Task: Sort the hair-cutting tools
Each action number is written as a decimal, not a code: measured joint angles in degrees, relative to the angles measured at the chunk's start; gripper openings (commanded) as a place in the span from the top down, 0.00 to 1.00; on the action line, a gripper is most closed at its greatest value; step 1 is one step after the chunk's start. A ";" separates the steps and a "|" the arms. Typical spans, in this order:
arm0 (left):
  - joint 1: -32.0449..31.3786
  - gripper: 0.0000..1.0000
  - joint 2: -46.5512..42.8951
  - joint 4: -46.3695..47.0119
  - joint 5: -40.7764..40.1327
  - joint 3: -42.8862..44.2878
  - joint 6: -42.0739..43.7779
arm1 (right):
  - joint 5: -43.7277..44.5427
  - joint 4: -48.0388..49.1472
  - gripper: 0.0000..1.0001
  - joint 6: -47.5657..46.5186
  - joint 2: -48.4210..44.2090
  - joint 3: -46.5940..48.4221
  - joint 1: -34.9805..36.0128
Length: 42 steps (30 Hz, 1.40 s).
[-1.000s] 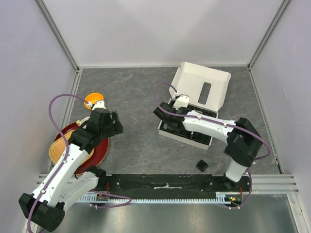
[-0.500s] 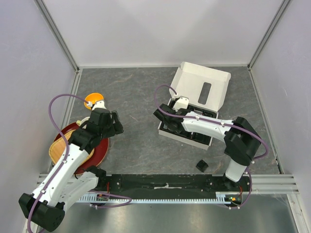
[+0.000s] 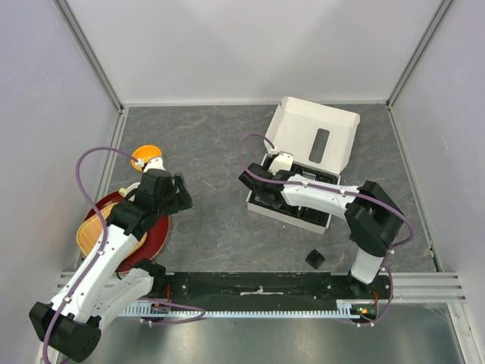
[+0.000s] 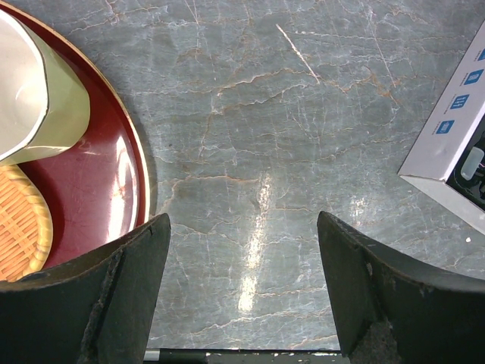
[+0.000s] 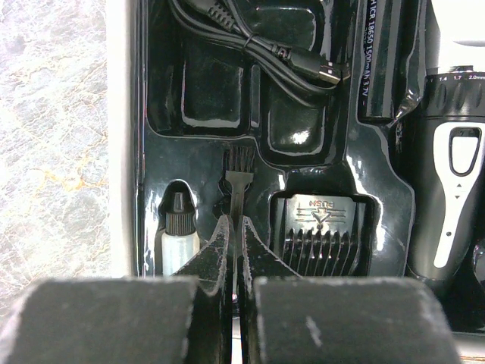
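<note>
My right gripper [image 5: 236, 235] is shut on the handle of the thin black brush [image 5: 239, 178], which lies in its slot in the black tray [image 5: 204, 98]. The tiny clear bottle [image 5: 179, 236] sits just left of it and a black guard comb [image 5: 322, 231] just right. The black cable [image 5: 265, 45] lies coiled further in, and the black-and-silver clipper [image 5: 453, 174] is at the right. In the top view my right gripper [image 3: 263, 191] is over the tray's left end. One guard comb [image 3: 315, 258] lies loose on the table. My left gripper [image 4: 242, 280] is open and empty above bare table.
The white cardboard box [image 3: 314, 136] stands with its lid open at the back right; its corner shows in the left wrist view [image 4: 447, 129]. A red plate [image 3: 155, 236] holding a wicker piece lies at the left, with the orange bowl [image 3: 145, 155] behind it.
My right arm has shifted slightly, its elbow moving a little left, with the gripper staying over the tray's left end. The left arm has not moved.
</note>
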 measured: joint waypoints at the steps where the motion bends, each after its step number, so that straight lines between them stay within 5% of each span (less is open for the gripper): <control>1: 0.00 0.16 0.00 0.00 -0.02 0.00 -0.02 | 0.00 0.13 1.00 0.00 0.00 -0.09 0.00; 13: 0.00 0.15 0.00 0.00 0.00 0.00 0.00 | -0.09 0.57 1.00 0.00 0.07 -0.37 0.00; 20: 0.00 0.15 0.02 0.00 0.02 0.00 0.00 | -0.13 0.55 0.76 0.44 0.04 -0.37 -0.02; 23: 0.00 0.15 0.02 0.00 0.04 0.00 0.00 | 0.09 0.26 0.74 0.61 -0.11 -0.37 -0.02; 31: 0.00 0.15 0.02 0.02 0.76 0.00 0.00 | 0.13 -1.25 0.73 0.11 -0.63 -0.09 -0.02; 42: 0.00 0.15 0.02 0.02 1.09 0.00 0.02 | 1.11 -1.64 0.85 -1.90 -1.14 0.90 -0.04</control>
